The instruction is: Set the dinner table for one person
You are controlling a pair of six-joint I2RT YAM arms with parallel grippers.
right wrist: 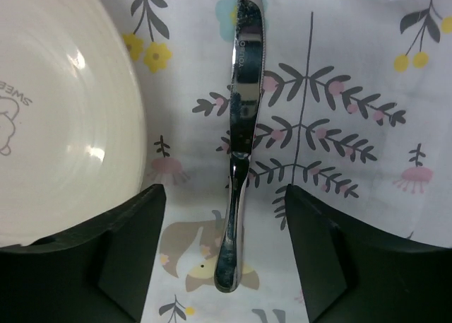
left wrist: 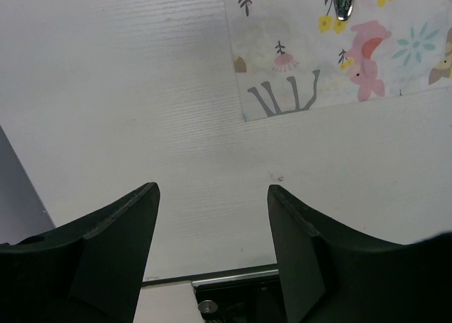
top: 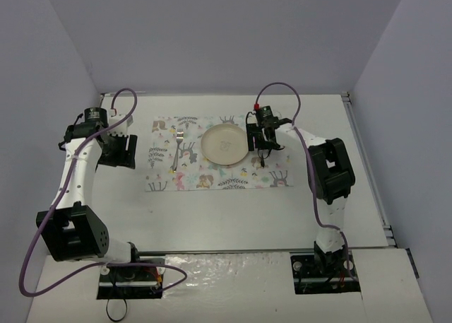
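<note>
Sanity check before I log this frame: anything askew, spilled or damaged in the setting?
Nothing stands out. Fork lies left of the plate, knife right of it, all flat on the cloth. No spills or damage visible. Left hand and right hand are open, empty.

Plain pale grey walls (top: 212, 33) on three sides
</note>
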